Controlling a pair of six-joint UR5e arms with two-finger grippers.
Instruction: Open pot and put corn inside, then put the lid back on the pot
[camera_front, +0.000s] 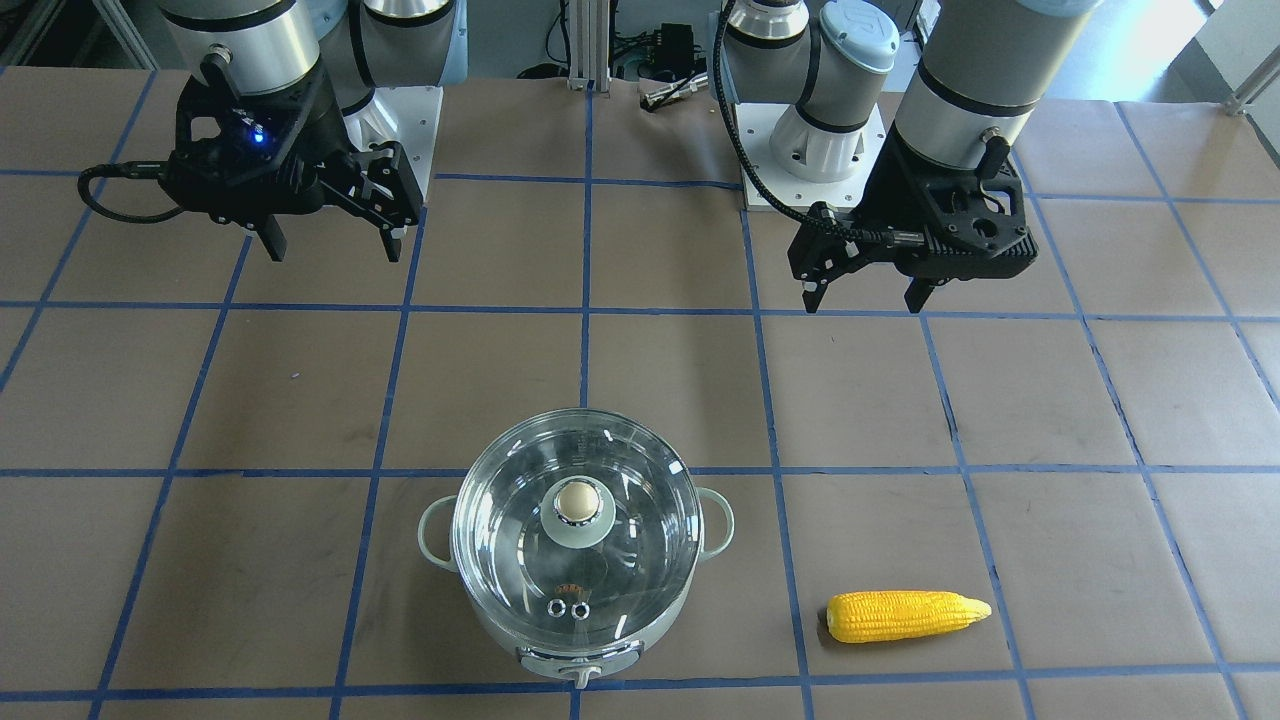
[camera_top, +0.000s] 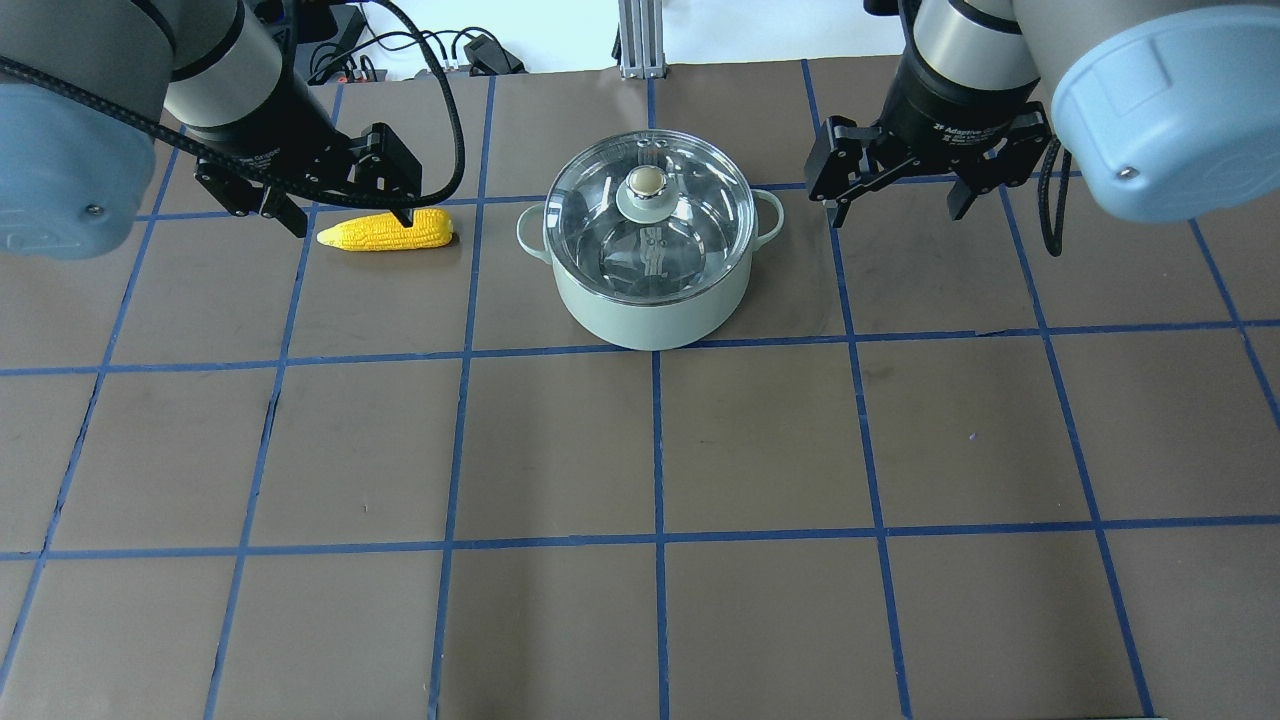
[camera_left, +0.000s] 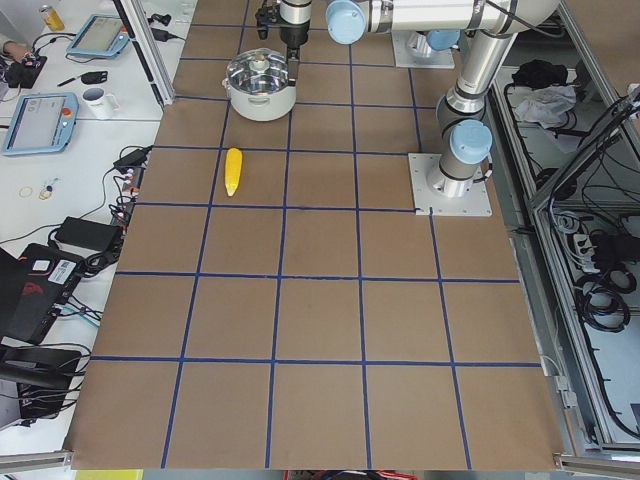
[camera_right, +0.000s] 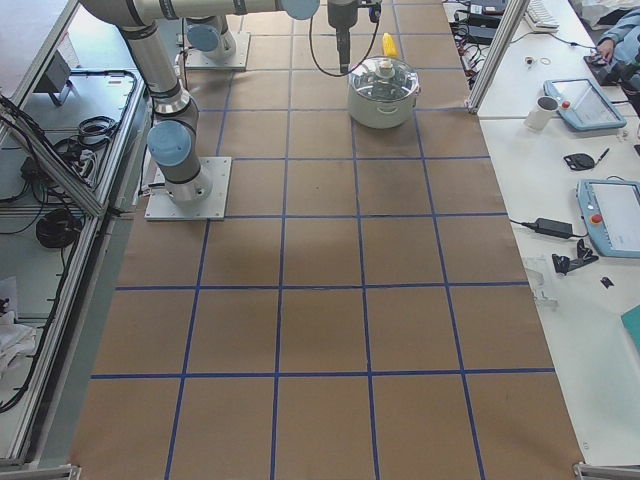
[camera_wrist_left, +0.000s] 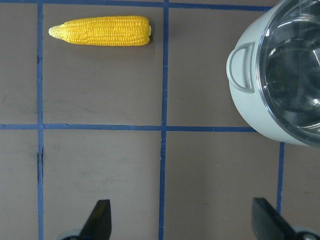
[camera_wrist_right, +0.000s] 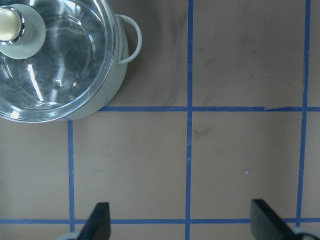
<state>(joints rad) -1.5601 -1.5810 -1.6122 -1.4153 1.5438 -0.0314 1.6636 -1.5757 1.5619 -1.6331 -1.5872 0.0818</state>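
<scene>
Left pincer (camera_front: 865, 295): apart, empty; corn (camera_front: 905, 615) lay ahead, off to its side.
Right pincer (camera_front: 333, 245): apart, empty; pot (camera_top: 650, 305) sat ahead, lid (camera_top: 690, 230) seated.
Risk: round knob (camera_front: 577, 498) could slip from a shallow pinch.

Brown gridded table (camera_top: 640, 450), pot (camera_top: 650, 300), corn (camera_top: 385, 232)

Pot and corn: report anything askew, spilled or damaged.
Nothing stands out. The lid sits level on the pot, the corn lies whole on the table beside it, not touching, and the left tool and right tool hang open and empty.
</scene>
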